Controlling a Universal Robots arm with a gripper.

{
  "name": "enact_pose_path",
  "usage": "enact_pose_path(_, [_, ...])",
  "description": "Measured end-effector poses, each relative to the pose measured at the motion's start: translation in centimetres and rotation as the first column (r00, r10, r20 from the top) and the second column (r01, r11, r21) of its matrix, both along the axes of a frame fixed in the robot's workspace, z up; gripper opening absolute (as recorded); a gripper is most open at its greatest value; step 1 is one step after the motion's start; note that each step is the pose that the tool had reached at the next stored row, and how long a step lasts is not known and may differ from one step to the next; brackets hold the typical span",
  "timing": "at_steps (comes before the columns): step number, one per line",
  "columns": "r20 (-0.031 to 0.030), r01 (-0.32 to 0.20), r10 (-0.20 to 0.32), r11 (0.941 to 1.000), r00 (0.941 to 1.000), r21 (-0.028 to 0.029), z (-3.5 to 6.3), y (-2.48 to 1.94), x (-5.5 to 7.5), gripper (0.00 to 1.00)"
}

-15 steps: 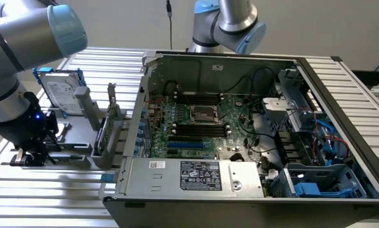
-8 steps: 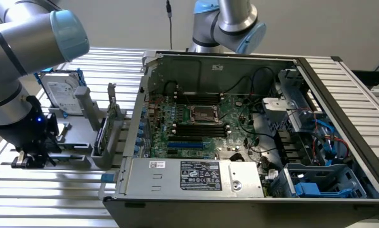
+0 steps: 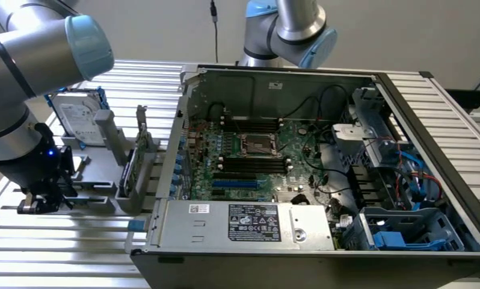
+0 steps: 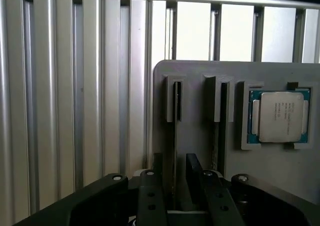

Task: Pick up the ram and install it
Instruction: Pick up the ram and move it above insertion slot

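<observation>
Computer case (image 3: 256, 90) open; hard drive (image 3: 76, 117) upright; processor (image 4: 278, 117) in grey holder (image 4: 200, 75).

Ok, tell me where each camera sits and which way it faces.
Exterior view: set high, looking down on the open computer case and slatted table; the arm and tool show.
Wrist view: on the wrist, looking along the open tool at the ram in the grey holder.
Shared: the tool, grey holder and slatted table.
</observation>
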State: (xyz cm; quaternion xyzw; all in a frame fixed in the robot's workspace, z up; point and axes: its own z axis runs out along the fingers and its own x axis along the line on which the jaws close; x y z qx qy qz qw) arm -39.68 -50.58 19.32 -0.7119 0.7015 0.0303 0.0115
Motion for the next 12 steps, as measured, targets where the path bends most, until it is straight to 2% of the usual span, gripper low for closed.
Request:
enact_pose_path(6, [-0.0006,0.000,0.000,1.0000,1.0000,0.0054,0.00,0.00,0.11,0.31])
enact_pose_path(7, [-0.0007,0.000,0.000,1.0000,1.0000,0.0068,-0.01,0.00,0.13,0.24])
enact_pose_path(12, [-0.0024,0.000,0.000,0.9999,1.0000,0.0145,0.01,0.00,0.18,0.24])
